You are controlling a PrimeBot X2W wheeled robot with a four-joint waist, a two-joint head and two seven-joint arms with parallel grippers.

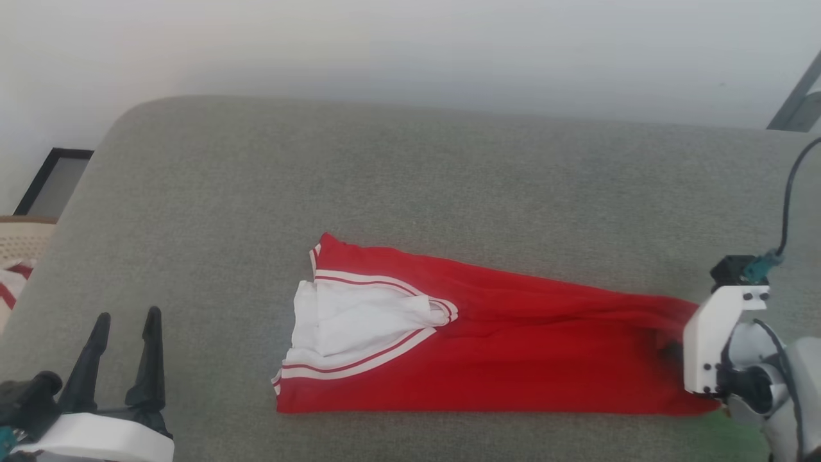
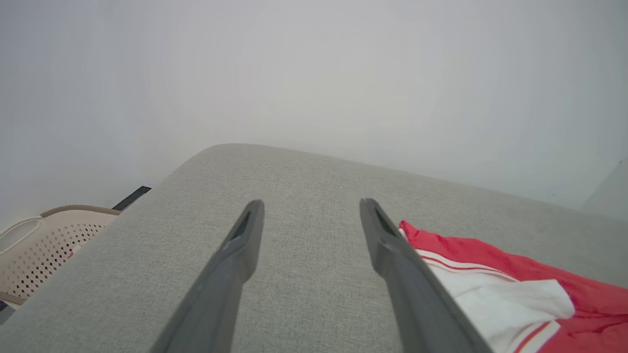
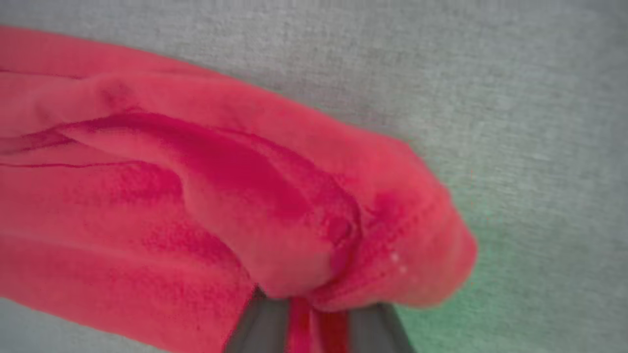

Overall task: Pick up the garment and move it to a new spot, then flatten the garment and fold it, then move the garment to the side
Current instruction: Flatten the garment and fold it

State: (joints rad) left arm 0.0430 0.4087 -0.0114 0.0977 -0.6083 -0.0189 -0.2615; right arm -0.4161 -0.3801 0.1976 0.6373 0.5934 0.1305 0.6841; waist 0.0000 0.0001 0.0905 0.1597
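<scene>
The garment (image 1: 513, 340) lies as a long folded red strip on the grey cushion (image 1: 385, 167). Its white sleeve and striped trim sit at the left end. My right gripper (image 3: 314, 321) is at the strip's right end, shut on a bunched fold of the red cloth (image 3: 196, 196), which shows between its fingers (image 3: 260, 326). In the head view the white wrist housing (image 1: 712, 340) hides those fingers. My left gripper (image 1: 128, 321) stands open at the lower left, apart from the garment. In the left wrist view the left gripper (image 2: 311, 211) holds nothing, and the garment (image 2: 515, 289) lies just right of it.
A beige perforated basket (image 2: 44, 245) stands off the cushion's left edge, with a dark frame (image 1: 54, 179) on the floor behind it. A pale wall runs behind the cushion. A grey metal bar (image 1: 798, 96) leans at the top right. Bare cushion lies beyond and left of the garment.
</scene>
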